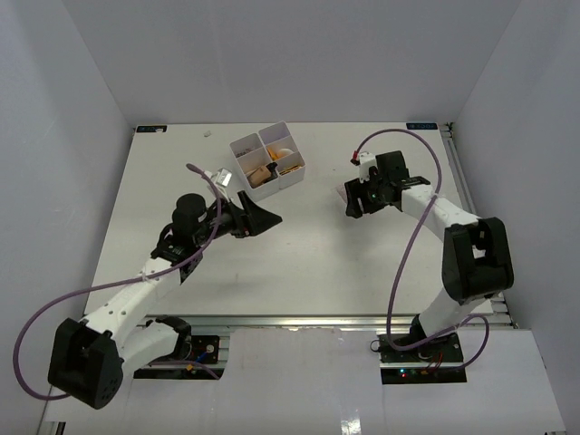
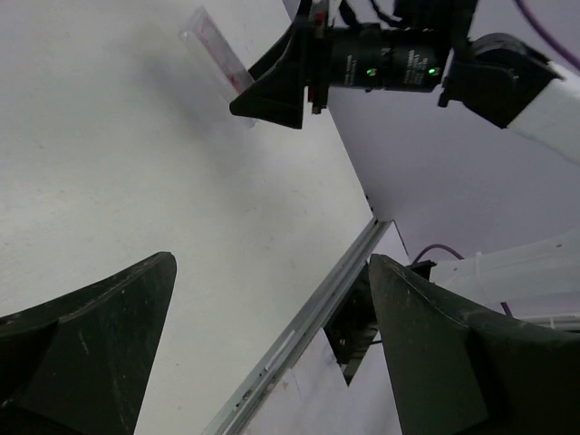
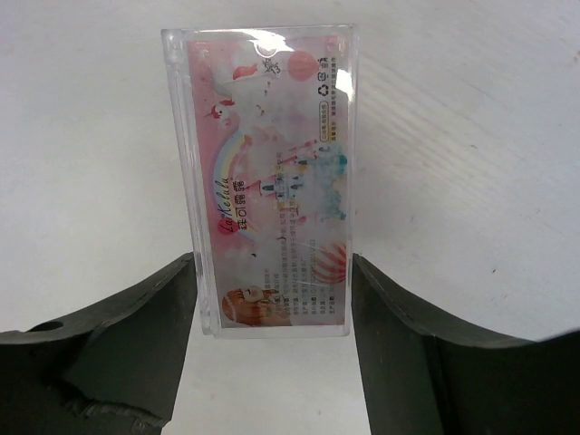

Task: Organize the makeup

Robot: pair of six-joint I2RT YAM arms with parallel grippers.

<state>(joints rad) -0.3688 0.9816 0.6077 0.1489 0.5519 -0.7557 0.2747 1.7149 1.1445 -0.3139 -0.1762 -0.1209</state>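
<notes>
1. White counter [image 1: 299,263] forms the floor of a white enclosure. Walls [image 1: 82,118] rise on its left, back and right sides.
2. My right jaws are clenched on a clear pinkish packet [image 3: 267,181]. Both fingers [image 3: 118,353] press its long edges at the lower end, and the rest of the packet projects beyond the fingertips.
3. The packet's printed face, pink with a rainbow and small text, is turned toward my right wrist camera, with counter behind it. I cannot tell whether its far end touches the counter.
4. My left jaws are released. The fingers [image 2: 82,353] are spread wide and nothing is held between them.
5. A wide stretch of counter separates my left jaws from my right jaws. In the left wrist view the packet [image 2: 216,56] sticks out of the right jaws, well apart from my left fingertips.
6. A white four-compartment box [image 1: 276,184] stands toward the back of the counter, just behind my left jaws and well apart from my right jaws. Small cosmetics [image 1: 261,172] lie in its compartments.
7. A metal rail [image 1: 317,320] marks the counter's near edge. My right arm stands close to the right edge and right wall.
</notes>
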